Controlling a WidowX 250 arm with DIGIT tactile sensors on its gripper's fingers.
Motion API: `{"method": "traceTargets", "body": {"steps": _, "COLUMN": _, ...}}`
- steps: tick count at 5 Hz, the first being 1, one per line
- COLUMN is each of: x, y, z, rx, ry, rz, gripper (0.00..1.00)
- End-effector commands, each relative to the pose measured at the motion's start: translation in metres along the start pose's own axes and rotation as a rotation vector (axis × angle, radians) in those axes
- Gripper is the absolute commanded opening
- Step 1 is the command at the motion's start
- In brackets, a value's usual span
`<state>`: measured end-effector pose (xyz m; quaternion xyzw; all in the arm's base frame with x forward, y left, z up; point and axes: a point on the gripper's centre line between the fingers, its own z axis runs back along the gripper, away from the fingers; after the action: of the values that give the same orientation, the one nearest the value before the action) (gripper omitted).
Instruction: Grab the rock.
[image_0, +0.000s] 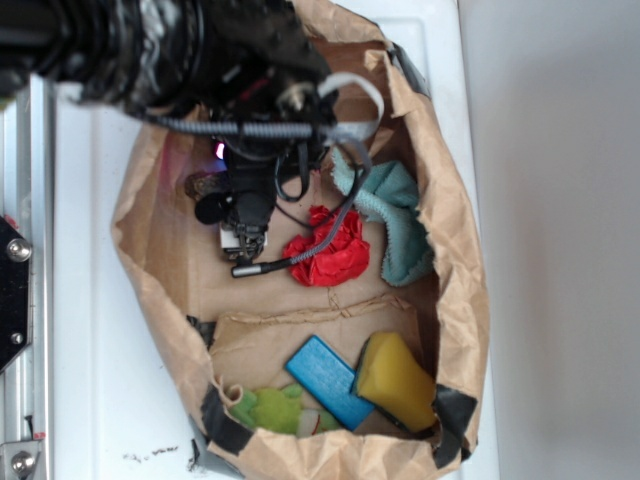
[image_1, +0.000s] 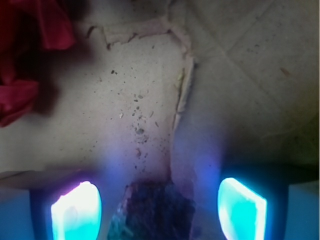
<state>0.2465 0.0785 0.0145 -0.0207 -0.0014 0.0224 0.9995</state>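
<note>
From the exterior camera, the black robot arm (image_0: 200, 50) reached down into a crumpled brown paper bag (image_0: 455, 260) lying on a white surface (image_0: 90, 300). Its gripper (image_0: 243, 240) hung low near the bag's floor, just beside a red wrinkled paper ball (image_0: 330, 250). A teal cloth (image_0: 395, 215), a blue rectangular block (image_0: 330, 380), a yellow sponge block (image_0: 398, 380) and a green soft toy (image_0: 275, 408) also lay inside.

At the wrist camera, the small dark brown rough rock (image_1: 155, 210) sat on the bag's floor between the two glowing fingertips (image_1: 76, 212), which stood apart on either side without touching it. The paper ball showed at upper left.
</note>
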Motion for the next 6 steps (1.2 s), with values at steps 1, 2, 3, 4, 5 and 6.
{"method": "traceTargets", "body": {"steps": 1, "x": 0.007, "y": 0.007, "z": 0.006, "rx": 0.005, "ry": -0.056, "rz": 0.032, "gripper": 0.0}}
{"method": "traceTargets", "body": {"steps": 2, "x": 0.008, "y": 0.01, "z": 0.009, "rx": 0.002, "ry": -0.069, "rz": 0.038, "gripper": 0.0}}
{"method": "traceTargets", "body": {"steps": 3, "x": 0.009, "y": 0.012, "z": 0.012, "rx": 0.0, "ry": -0.075, "rz": 0.044, "gripper": 0.0}}
{"method": "traceTargets", "body": {"steps": 4, "x": 0.009, "y": 0.016, "z": 0.018, "rx": 0.008, "ry": -0.074, "rz": 0.043, "gripper": 0.0}}
{"method": "traceTargets", "body": {"steps": 5, "x": 0.01, "y": 0.021, "z": 0.041, "rx": -0.005, "ry": -0.06, "rz": 0.064, "gripper": 0.0}}
{"method": "traceTargets", "body": {"steps": 6, "x": 0.018, "y": 0.008, "z": 0.063, "rx": -0.004, "ry": -0.05, "rz": 0.092, "gripper": 0.0}}
